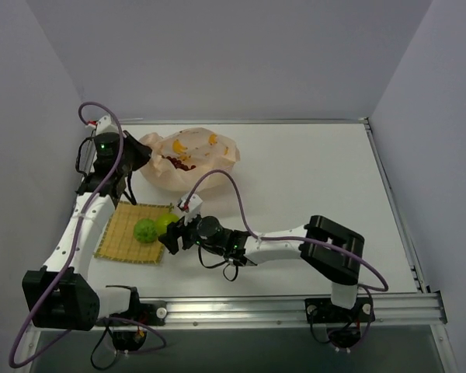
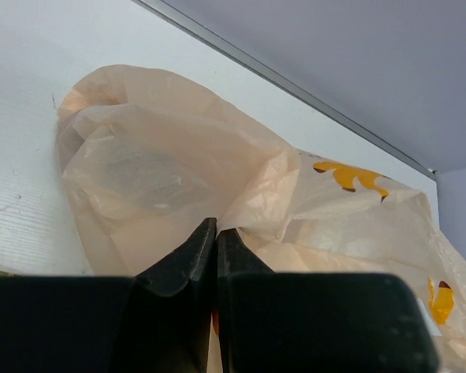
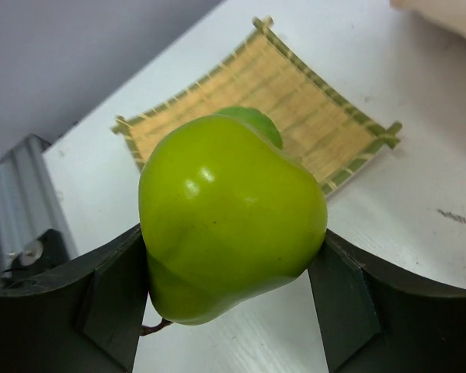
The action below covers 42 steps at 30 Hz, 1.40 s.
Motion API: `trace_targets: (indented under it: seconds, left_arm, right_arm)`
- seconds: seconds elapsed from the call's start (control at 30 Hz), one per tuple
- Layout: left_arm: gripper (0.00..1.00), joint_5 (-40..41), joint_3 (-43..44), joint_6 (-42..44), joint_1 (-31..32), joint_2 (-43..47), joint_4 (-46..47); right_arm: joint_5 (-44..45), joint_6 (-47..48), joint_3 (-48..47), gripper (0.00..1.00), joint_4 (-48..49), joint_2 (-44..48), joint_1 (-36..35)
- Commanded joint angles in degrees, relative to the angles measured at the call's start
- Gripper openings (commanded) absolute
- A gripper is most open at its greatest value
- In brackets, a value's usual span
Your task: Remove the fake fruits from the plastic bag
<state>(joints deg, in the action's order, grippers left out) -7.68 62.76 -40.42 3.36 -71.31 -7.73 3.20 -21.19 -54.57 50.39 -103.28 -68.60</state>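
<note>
Grapes (image 1: 179,163) barely show from above: just a dark red patch in the open mouth of the plastic bag (image 1: 190,159), the rest sunk among its crinkles. The bag lies at the far left of the white table (image 1: 311,179), with pale walls on three sides. My left gripper (image 1: 136,162) sits at the bag's left edge, its tips lost against the dark wrist. Nearer me, the woven mat (image 1: 128,237) carries the bumpy green fruit (image 1: 145,231). My right gripper (image 1: 171,233) is at the mat's right edge with the pear-like fruit (image 1: 165,223).

Left wrist now: my fingers (image 2: 190,260) are pressed together with no gap, a fold of peach film nipped at their tips. The bag's contents are hidden here; I see only banana prints (image 2: 349,177) and bare table (image 2: 23,116).

Right wrist: the pear-like fruit (image 3: 229,214) fills the middle of the frame, clamped between jaws spread to its full width. It hides most of the bumpy green fruit (image 3: 256,120), of which only a sliver peeps over the top, on the mat (image 3: 295,101). The pear-like fruit is clear of the table (image 3: 419,202).
</note>
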Motion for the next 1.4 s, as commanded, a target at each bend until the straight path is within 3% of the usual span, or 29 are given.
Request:
trace_targets:
  seconds: [0.0,0.43,1.37]
  left_arm:
    - [0.02,-0.06,1.22,2.28,-0.11,4.33,1.75]
    - [0.02,-0.75,1.22,2.19,-0.1,5.57,1.84]
    - [0.02,-1.37,0.61,0.96,-0.89,5.21,2.63]
  right_arm:
    - [5.57,-2.54,-5.97,0.34,0.06,-5.42,0.31]
    - [11.48,-4.91,-17.06,0.38,-6.0,-17.03,2.15]
    - [3.48,0.01,-34.46,0.58,-13.39,-29.69,1.45]
